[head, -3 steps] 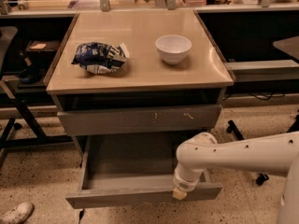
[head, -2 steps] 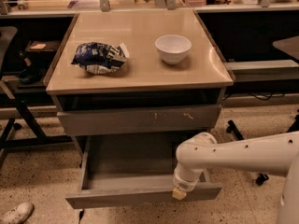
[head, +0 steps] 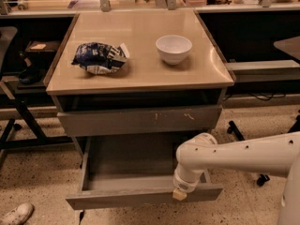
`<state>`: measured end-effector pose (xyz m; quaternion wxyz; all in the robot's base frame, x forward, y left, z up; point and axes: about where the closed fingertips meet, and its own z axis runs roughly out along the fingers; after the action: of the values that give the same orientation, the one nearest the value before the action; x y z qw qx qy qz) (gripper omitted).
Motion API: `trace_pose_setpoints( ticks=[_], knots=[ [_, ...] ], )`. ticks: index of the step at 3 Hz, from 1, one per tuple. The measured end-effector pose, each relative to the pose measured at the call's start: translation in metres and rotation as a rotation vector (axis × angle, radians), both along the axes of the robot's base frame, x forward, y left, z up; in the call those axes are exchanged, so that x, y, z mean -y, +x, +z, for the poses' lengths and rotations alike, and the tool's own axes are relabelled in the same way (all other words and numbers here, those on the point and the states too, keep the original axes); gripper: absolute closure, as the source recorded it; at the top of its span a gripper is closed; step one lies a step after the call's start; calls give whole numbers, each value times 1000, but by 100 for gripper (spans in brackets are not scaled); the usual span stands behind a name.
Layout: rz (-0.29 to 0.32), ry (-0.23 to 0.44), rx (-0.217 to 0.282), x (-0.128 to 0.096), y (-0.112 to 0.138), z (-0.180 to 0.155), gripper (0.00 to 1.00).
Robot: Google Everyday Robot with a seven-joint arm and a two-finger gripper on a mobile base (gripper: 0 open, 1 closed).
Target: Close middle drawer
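The middle drawer (head: 140, 197) is pulled far out of the cabinet, and its grey tray interior (head: 129, 161) looks empty. Its plain flat front faces me near the bottom of the view. My gripper (head: 180, 194), at the end of the white arm (head: 234, 154) that reaches in from the right, is at the top edge of the drawer front, right of its middle. The arm's wrist hides most of the gripper. The grey drawer front with pale scratch marks (head: 140, 120) above it stands slightly out from the cabinet.
On the beige cabinet top (head: 140, 64) lie a blue and white chip bag (head: 100, 58) and a white bowl (head: 173, 48). A dark chair frame (head: 18, 111) stands at the left, a shoe (head: 16, 213) is at the lower left, and chair casters (head: 234, 128) are at the right.
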<state>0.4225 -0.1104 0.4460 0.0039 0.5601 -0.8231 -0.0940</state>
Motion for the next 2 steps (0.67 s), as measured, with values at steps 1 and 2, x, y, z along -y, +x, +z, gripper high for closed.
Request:
trace_pose_setpoints(
  ticks=[1,2],
  knots=[
    [0,0,0,0,0,0,12],
    [0,0,0,0,0,0,0]
  ],
)
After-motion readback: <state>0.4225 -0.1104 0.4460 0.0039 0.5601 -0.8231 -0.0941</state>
